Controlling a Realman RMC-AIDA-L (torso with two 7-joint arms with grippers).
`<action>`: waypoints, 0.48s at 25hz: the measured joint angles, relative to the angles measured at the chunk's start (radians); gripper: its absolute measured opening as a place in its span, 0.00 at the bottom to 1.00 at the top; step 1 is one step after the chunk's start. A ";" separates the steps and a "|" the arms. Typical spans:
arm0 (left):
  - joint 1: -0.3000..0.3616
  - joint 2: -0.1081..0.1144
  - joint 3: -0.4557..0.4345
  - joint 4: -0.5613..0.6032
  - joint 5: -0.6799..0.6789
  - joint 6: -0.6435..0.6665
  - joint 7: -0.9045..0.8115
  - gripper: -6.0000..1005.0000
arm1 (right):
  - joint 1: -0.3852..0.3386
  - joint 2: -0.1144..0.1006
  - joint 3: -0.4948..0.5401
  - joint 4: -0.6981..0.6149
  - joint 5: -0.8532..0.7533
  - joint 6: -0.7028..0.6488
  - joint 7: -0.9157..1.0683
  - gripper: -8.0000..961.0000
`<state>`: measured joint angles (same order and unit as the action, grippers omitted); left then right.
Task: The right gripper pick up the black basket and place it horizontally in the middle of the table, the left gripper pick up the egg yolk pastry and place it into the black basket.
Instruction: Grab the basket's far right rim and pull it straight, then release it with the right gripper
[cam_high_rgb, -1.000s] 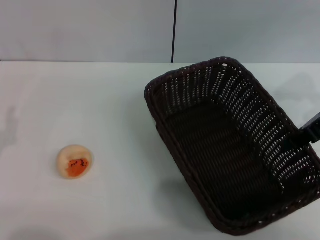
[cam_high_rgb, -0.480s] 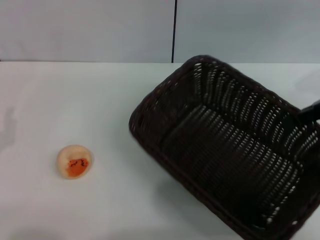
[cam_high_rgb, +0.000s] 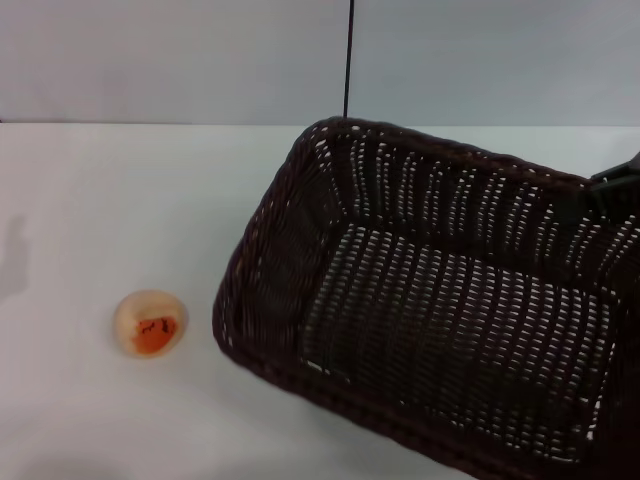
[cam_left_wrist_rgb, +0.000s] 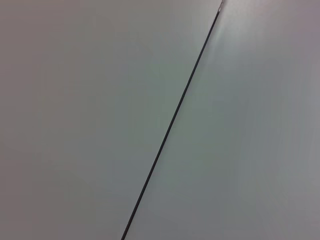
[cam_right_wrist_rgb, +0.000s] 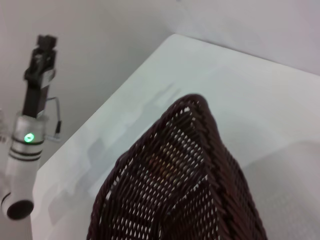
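The black basket (cam_high_rgb: 440, 320) hung tilted over the table (cam_high_rgb: 120, 200), long axis nearly crosswise, carried at its right rim by the right gripper (cam_high_rgb: 618, 185); its fingers' state could not be told. The egg yolk pastry (cam_high_rgb: 150, 323) lay left, nearer the raised left gripper (cam_right_wrist_rgb: 41, 55).

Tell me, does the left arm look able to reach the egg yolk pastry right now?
Probably yes: the egg yolk pastry sits alone on open table, apart from the black basket; the left gripper is parked off the table's edge.

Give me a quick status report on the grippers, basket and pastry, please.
Right gripper at the black basket's far right rim, basket tilted. Left gripper parked off the table. Egg yolk pastry sits apart, left of basket; nothing between them.
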<state>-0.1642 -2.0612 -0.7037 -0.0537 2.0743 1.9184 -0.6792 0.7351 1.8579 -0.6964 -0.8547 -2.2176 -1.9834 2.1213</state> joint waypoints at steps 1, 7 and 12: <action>0.000 0.000 0.000 0.000 -0.001 -0.001 -0.002 0.50 | 0.006 0.000 -0.002 0.001 0.001 -0.004 -0.015 0.23; -0.004 0.000 0.000 0.000 -0.002 -0.001 -0.003 0.50 | 0.059 0.009 -0.003 0.002 0.012 -0.025 -0.194 0.24; -0.006 0.000 0.003 0.000 0.004 -0.002 -0.005 0.50 | 0.079 0.013 -0.005 0.025 0.059 -0.010 -0.385 0.25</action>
<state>-0.1700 -2.0607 -0.7007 -0.0537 2.0783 1.9161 -0.6841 0.8139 1.8704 -0.7019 -0.8301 -2.1589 -1.9932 1.7366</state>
